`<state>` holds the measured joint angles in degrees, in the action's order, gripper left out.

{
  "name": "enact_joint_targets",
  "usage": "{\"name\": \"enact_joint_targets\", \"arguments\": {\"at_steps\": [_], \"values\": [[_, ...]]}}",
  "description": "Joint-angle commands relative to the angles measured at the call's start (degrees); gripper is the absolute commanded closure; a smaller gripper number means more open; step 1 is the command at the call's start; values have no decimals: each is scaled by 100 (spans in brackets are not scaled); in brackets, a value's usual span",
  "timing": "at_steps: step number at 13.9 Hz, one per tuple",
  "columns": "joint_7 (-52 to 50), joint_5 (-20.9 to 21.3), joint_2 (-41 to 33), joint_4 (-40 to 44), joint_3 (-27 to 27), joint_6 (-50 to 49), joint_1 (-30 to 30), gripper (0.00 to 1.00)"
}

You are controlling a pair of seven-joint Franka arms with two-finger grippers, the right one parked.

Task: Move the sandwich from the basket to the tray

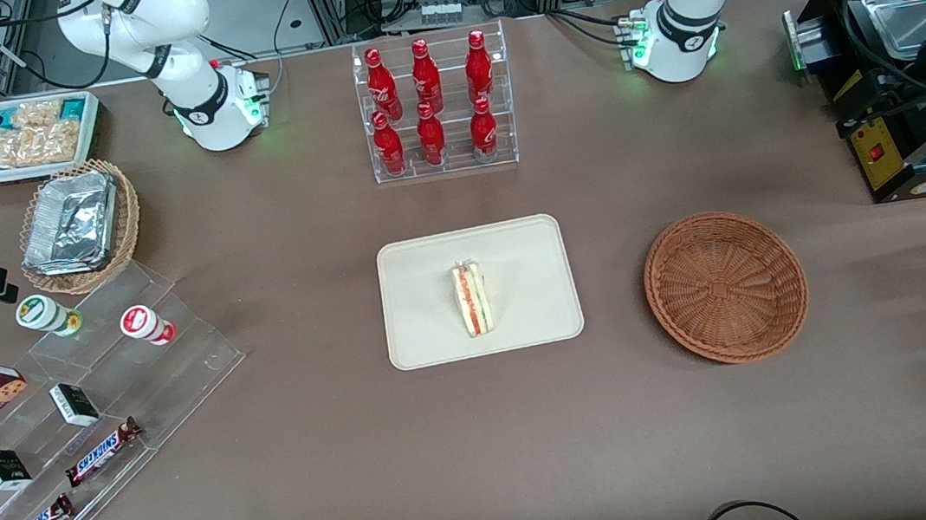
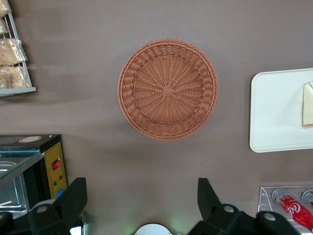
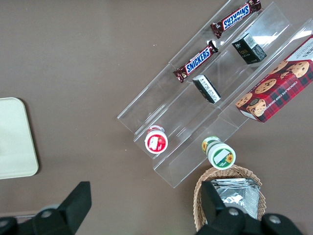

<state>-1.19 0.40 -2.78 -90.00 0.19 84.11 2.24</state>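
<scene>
Resting on the tray (image 1: 428, 334), near its middle, the sandwich (image 1: 473, 298) lies with its red and green filling edge showing. Beside the tray, toward the working arm's end of the table, the basket (image 1: 726, 287) holds nothing. Seen from the left wrist, the gripper (image 2: 142, 205) hangs high above the table beside the basket, well apart from it, jaws spread wide and gripping nothing. Judging by this, the transfer looks complete: sandwich delivered and released, basket emptied. Nothing appears left but parking the arm, with the sandwich well clear of the tray's rim.
</scene>
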Motion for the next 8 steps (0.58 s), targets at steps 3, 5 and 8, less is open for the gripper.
{"name": "enact_joint_targets", "arguments": {"at_steps": [3,5,8], "values": [[136,-136,-241,-352,78,343,23,0],[136,-119,13,-28,78,317,14,0],[136,-145,67,35,78,334,-91,0]]}}
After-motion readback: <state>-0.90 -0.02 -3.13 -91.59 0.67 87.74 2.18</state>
